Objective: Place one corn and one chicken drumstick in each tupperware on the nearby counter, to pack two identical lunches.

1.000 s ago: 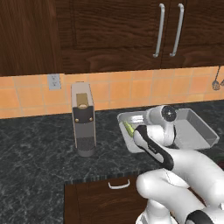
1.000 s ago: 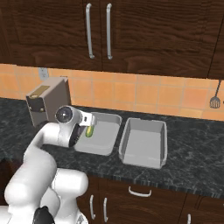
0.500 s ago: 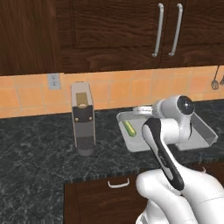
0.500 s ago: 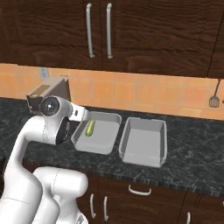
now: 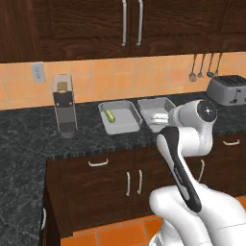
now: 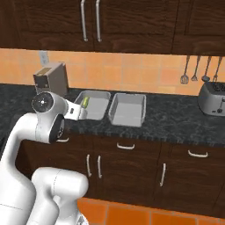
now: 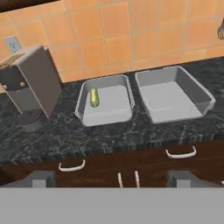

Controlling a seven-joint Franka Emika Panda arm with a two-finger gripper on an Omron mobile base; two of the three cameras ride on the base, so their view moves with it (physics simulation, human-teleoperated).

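One husked corn cob (image 7: 94, 97) lies in the left tupperware tray (image 7: 105, 114) at frame centre on the speckled counter (image 7: 65, 135); the right tray (image 7: 175, 98) holds nothing. The gripper (image 7: 111, 179), low in frame, stands wide and carries nothing. Both drumsticks and the second cob are yet to be packed, I judge.

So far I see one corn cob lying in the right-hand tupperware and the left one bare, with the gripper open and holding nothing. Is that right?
Not quite: the corn cob lies in the left tupperware, beside the coffee machine, and the right tupperware is the bare one, as the hand view shows. The gripper is open and holds nothing.
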